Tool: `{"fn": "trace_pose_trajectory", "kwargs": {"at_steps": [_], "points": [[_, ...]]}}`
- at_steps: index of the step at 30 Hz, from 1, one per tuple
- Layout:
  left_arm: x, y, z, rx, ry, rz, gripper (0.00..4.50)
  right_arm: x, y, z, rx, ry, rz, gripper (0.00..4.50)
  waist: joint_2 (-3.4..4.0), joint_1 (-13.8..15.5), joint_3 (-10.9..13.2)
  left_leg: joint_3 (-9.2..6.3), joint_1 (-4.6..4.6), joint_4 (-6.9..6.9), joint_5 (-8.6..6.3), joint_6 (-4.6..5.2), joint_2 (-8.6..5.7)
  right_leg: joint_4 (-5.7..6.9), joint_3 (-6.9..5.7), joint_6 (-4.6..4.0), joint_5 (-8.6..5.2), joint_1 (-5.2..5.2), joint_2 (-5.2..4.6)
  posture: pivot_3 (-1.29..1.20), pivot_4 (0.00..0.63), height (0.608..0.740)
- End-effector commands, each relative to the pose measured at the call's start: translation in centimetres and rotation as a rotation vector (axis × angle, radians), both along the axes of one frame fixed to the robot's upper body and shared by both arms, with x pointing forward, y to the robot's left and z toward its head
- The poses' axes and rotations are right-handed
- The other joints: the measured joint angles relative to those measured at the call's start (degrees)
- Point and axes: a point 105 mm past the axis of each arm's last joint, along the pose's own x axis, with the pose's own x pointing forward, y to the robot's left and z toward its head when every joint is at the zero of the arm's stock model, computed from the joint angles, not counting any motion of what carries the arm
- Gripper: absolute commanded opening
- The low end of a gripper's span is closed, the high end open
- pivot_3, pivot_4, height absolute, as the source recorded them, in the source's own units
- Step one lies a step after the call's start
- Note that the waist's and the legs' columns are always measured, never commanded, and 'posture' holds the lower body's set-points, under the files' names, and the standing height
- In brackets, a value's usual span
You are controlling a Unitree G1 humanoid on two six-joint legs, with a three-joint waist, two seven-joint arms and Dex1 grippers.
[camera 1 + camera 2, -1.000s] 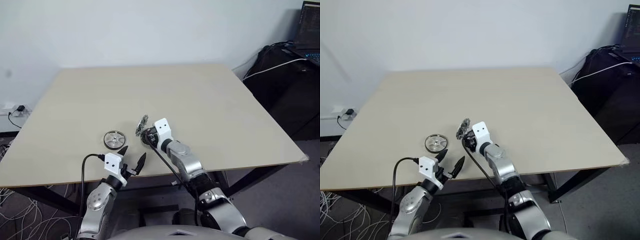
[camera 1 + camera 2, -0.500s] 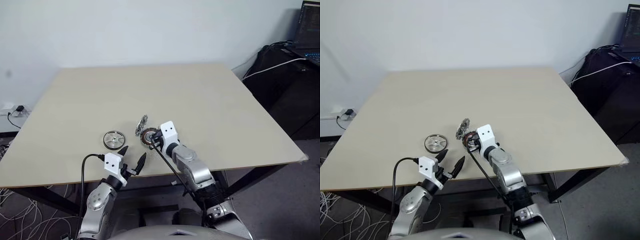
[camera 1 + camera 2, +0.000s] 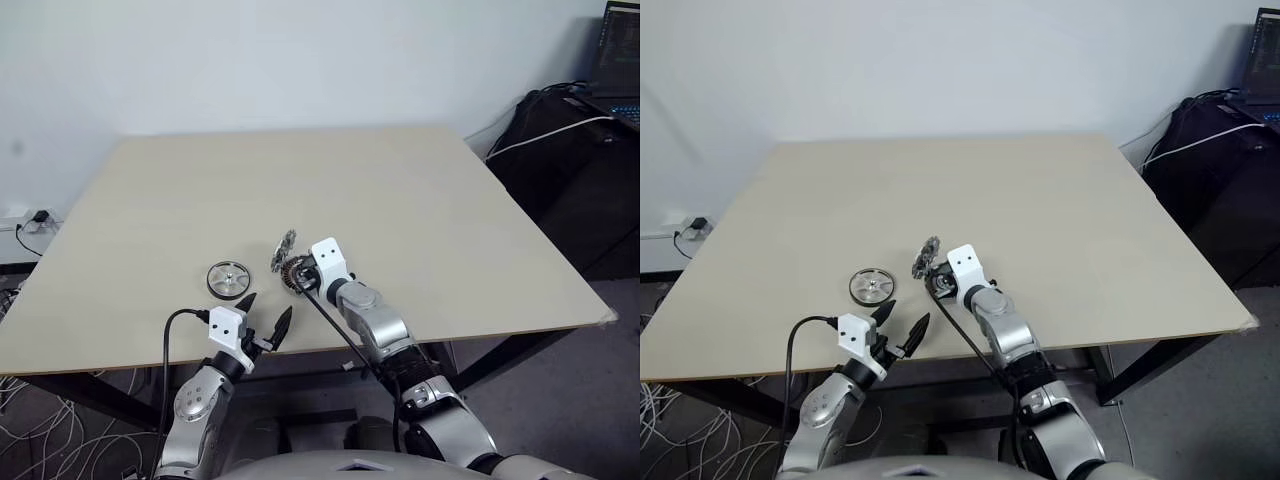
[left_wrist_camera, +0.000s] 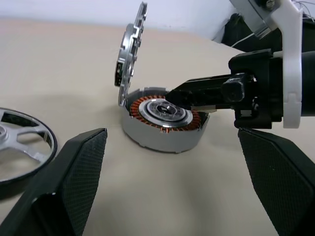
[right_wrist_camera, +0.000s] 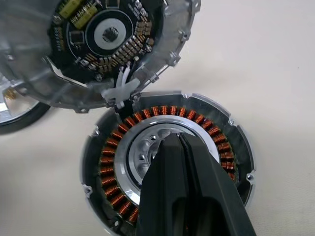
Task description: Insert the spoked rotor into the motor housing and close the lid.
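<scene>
Centrally, shut right pincer (image 5: pixel 173 142) over motor housing (image 4: pixel 165 125), left pincer (image 3: pixel 263 318) wide open, empty, near table edge (image 3: pixel 300 347).

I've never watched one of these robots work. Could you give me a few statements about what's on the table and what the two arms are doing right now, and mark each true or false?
1. The spoked rotor already sits inside the motor housing. False: it lies flat on the table, apart from the housing, on the robot's left.
2. The lid stands open, tilted up at the housing's edge. True.
3. The right gripper has its jaws wide open above the lid. False: its jaws are shut, with the tips over the housing's pale centre.
4. The left gripper is open and holds nothing. True.
5. Copper windings ring the housing's centre. True.
6. The left gripper grasps the rotor. False: it hangs near the table's front edge, clear of it.
</scene>
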Motion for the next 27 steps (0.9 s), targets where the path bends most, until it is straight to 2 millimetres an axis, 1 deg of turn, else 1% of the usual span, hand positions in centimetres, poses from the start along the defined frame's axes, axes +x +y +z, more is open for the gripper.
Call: {"fn": "trace_pose_trajectory", "kwargs": {"at_steps": [1, 8, 21, 27], "points": [[0.3, -0.1, 1.1, -0.006, -0.048, 0.003, 4.50, 0.9, 0.4, 1.5, 0.019, -0.059, -0.005, 0.05, 0.00, 0.0, 0.0, 0.00, 0.00, 0.00, 0.00, 0.00, 0.00, 0.00, 0.00, 0.00, 0.00, 0.00, 0.00, 0.00, 0.000, 0.740], [0.4, -0.1, 1.2, -0.005, -0.049, 0.000, 4.50, 0.7, 0.8, 1.3, 0.022, -0.052, 0.016, 0.05, 0.00, 0.0, 0.0, 0.00, 0.01, 0.00, 0.00, 0.00, 0.00, 0.00, 0.00, 0.00, 0.00, 0.01, 0.02, 0.00, 0.000, 0.740], [0.4, -0.2, 1.5, -0.012, -0.049, 0.007, 4.50, -1.2, 2.7, 0.3, 0.006, -0.002, 0.161, 0.05, -0.01, -0.3, 0.0, 0.00, 0.04, 0.00, 0.00, 0.00, 0.01, 0.01, 0.01, 0.00, 0.00, 0.04, 0.04, 0.00, 0.000, 0.740], [0.3, -0.3, 1.8, -0.011, -0.052, 0.009, 4.50, -1.4, 3.0, 0.2, 0.005, -0.004, 0.178, 0.05, -0.01, -0.6, 0.0, 0.00, 0.06, -0.03, 0.00, 0.00, 0.03, 0.01, 0.01, 0.00, 0.00, 0.03, 0.05, 0.00, 0.000, 0.740]]}}
